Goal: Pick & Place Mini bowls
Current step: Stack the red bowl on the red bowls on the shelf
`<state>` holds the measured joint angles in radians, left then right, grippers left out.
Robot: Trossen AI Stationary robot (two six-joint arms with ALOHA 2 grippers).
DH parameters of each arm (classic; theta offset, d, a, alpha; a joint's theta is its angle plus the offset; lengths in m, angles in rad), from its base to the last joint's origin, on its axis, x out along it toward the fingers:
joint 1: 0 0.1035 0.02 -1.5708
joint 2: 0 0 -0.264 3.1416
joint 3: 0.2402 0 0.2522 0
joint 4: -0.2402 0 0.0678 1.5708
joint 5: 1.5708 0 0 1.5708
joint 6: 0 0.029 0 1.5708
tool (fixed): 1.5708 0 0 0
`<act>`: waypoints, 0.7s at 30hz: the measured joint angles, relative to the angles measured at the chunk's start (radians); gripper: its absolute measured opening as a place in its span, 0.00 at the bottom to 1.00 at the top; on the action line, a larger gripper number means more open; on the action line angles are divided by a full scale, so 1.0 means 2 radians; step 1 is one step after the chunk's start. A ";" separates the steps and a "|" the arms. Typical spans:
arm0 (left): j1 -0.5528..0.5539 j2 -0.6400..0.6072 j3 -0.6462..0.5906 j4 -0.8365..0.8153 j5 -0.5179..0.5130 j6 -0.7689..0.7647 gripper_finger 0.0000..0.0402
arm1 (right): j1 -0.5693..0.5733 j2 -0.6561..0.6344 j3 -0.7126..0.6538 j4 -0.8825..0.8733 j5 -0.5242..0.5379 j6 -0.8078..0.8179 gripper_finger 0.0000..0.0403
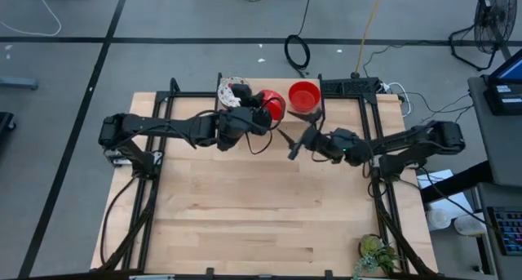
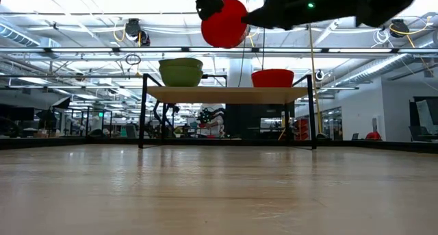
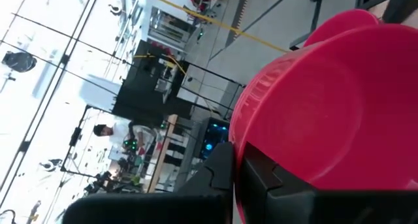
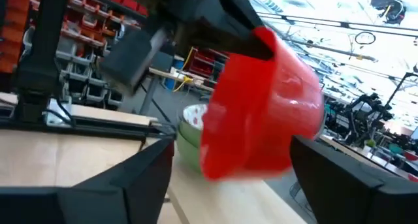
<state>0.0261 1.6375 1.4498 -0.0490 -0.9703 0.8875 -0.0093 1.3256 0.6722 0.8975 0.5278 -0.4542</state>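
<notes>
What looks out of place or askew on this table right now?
Only the red bowl is askew: the left pincer holds it by the rim, tipped on its side in the air. The right pincer is moving nearby, open. Nothing looks spilled or damaged.

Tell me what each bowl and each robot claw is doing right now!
Lifted red bowl: up in the air, tilted, pinched at its rim.
Second red bowl: upright on the raised shelf, untouched.
Bowl stack: resting on the raised shelf, speckled bowl on top.
Left gripper: shut on the lifted red bowl.
Right gripper: open, empty, near the lifted red bowl.
</notes>
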 joint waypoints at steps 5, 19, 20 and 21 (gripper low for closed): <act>0.000 0.000 0.000 0.000 -0.001 -0.003 0.01 | -0.001 0.039 0.047 0.001 0.050 -0.009 0.76; -0.003 0.000 0.000 0.000 -0.002 -0.036 0.02 | -0.005 0.050 0.063 0.009 0.150 -0.062 0.42; -0.003 0.000 0.000 0.000 -0.002 -0.040 0.02 | -0.005 0.050 0.063 0.009 0.149 -0.068 0.37; -0.003 0.000 0.000 0.000 0.000 -0.043 0.01 | -0.005 0.050 0.063 0.009 0.147 -0.074 0.31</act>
<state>0.0211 1.6382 1.4498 -0.0498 -0.9695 0.8010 -0.0185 1.4258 0.7975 0.9157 0.8210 -0.6014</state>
